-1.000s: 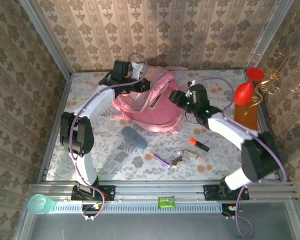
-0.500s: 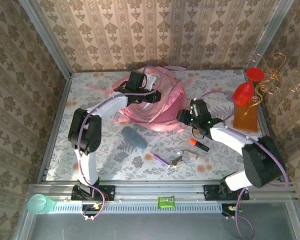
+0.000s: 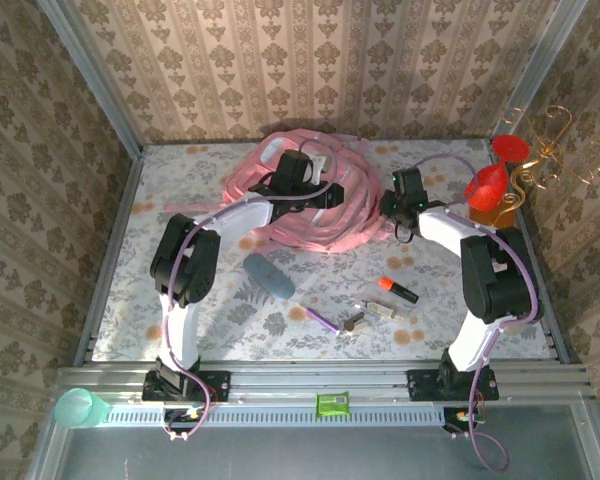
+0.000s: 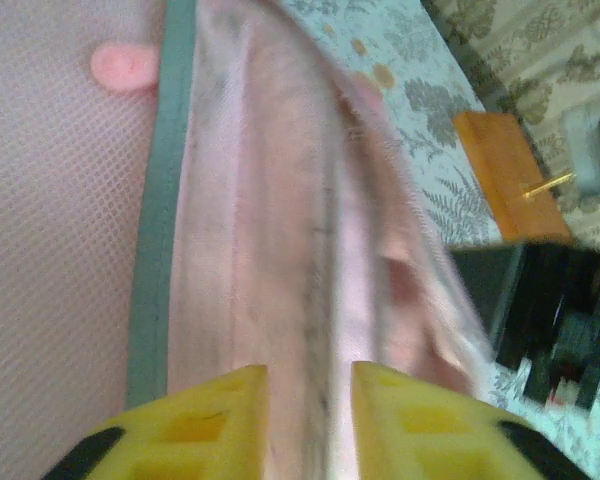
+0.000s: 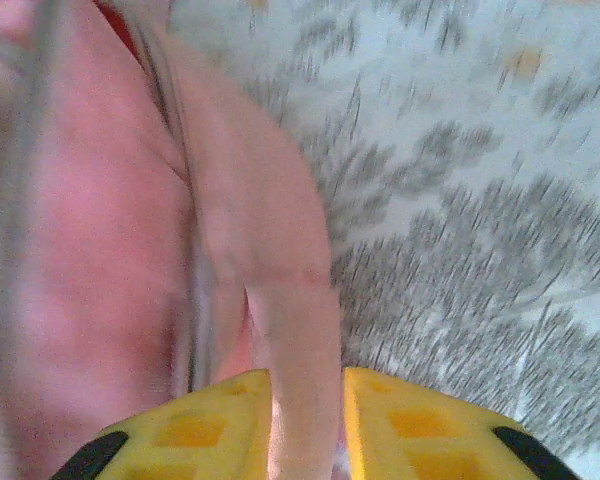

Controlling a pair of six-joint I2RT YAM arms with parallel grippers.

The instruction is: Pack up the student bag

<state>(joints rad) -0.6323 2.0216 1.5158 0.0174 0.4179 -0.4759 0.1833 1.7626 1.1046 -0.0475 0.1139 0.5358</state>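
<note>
Soft pink fabric backpack (image 3: 352, 215) is looking limp and light: right gripper (image 5: 307, 378) is straddling its strap (image 5: 292, 320), not yet gripping; left gripper (image 4: 310, 372) is straddling a seam fold (image 4: 285, 220), grip unclear.

The desk (image 3: 180, 300) is a rectangular top covered in a pale cloth printed with grey leaves and scattered orange spots. A large soft pink fabric backpack (image 3: 355, 205) lies slumped at the middle of the far edge, its straps spread loosely around it. Near the desk's centre lies a blue-grey oblong soft case (image 3: 268, 275). Toward the near right corner sit a black marker with an orange cap (image 3: 398, 290), a thin purple pen (image 3: 322, 318), and just beside the pen a small silvery item (image 3: 365, 318) too small to identify. An orange wooden block (image 3: 492, 222) stands at the right edge, near the far corner.
</note>
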